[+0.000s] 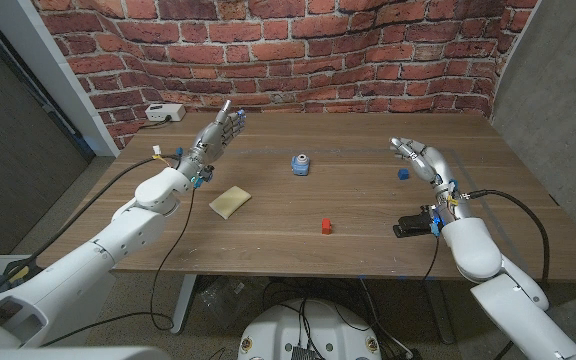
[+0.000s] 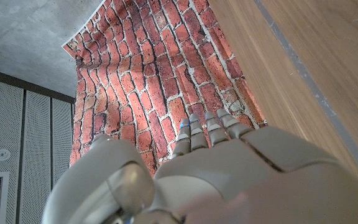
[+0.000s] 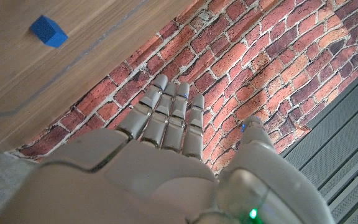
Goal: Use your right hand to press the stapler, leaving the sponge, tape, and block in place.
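Observation:
A black stapler [image 1: 413, 225] lies near the table's front right, right beside my right forearm. My right hand [image 1: 416, 155] is farther back than the stapler, fingers stretched out and holding nothing; its back [image 3: 166, 143] fills the right wrist view. A small blue block [image 1: 404, 173] [image 3: 48, 31] sits just beside that hand. A yellow sponge [image 1: 230, 201] lies left of centre, a blue-grey tape roll [image 1: 300, 164] stands mid-table, and a small red block [image 1: 326, 226] sits in front of it. My left hand [image 1: 218, 130] [image 2: 210, 155] is at the back left, fingers extended, empty.
A white box with a cable [image 1: 165, 113] sits at the table's back left corner. A brick wall [image 1: 298, 50] stands behind the table [image 1: 268, 240]. Cables run along both forearms.

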You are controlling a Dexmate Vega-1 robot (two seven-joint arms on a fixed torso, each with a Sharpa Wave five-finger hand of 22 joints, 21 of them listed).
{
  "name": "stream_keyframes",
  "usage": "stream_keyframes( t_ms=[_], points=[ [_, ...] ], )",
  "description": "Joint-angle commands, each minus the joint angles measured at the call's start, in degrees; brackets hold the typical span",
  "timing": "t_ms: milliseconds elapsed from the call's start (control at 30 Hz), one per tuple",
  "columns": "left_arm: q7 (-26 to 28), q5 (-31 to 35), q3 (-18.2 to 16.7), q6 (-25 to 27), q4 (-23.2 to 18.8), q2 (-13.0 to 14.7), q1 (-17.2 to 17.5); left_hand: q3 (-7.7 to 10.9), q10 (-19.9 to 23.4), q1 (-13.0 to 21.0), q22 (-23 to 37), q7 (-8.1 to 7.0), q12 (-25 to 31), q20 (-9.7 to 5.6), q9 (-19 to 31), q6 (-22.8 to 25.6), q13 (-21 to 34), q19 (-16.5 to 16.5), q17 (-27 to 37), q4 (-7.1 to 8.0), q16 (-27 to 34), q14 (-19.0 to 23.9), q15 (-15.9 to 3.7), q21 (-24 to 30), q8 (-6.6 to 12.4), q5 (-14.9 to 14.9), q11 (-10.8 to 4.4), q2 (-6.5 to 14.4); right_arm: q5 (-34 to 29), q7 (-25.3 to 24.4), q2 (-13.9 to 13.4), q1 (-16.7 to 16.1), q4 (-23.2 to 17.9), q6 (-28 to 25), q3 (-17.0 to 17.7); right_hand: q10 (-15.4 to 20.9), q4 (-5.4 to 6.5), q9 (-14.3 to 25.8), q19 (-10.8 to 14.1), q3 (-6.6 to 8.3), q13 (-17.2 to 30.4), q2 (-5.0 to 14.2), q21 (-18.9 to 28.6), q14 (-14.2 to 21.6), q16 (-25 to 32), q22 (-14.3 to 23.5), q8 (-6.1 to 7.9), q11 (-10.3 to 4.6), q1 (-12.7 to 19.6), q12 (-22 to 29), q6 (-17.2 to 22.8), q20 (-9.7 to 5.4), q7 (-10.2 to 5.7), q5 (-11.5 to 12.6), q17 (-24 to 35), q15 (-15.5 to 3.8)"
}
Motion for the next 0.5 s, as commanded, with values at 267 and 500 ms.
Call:
stream_keyframes(
  t_ms=[267,500],
  points=[
    [2.83,0.08,-0.24,0.92,-2.51,1.0,1.83,-0.48,0.34,0.22,0.3,-0.03,-0.19,-0.02,0.15,0.54,0.12,0.58,0.23,0.15,-0.02,0.31,0.24,-0.19,-0.21,-0.18,-0.07,0.45,21.5,13.19,-0.72,16.43,14.5,2.83,-3.0,-3.02,0.59,0.19,-2.02,-0.91,0.29,-0.71,-0.67,-3.06,-0.43,0.08,-0.24,1.38,-1.92,-0.48,-3.63,0.87,0.47,-0.05,-0.01,1.07],
    [2.84,0.21,0.0,1.0,-2.59,0.67,1.99,-0.53,0.36,0.27,0.3,-0.04,-0.19,-0.02,0.15,0.51,0.12,0.61,0.23,0.14,-0.04,0.26,0.26,-0.27,-0.22,-0.2,0.07,0.49,29.54,18.84,-0.16,21.04,19.93,2.61,-4.0,-6.69,0.9,0.11,-4.33,-1.61,0.29,-1.27,-1.18,-6.42,-0.62,0.05,-0.25,2.17,-3.17,-1.07,-6.71,1.38,1.11,-0.17,-0.05,2.3]
  ],
)
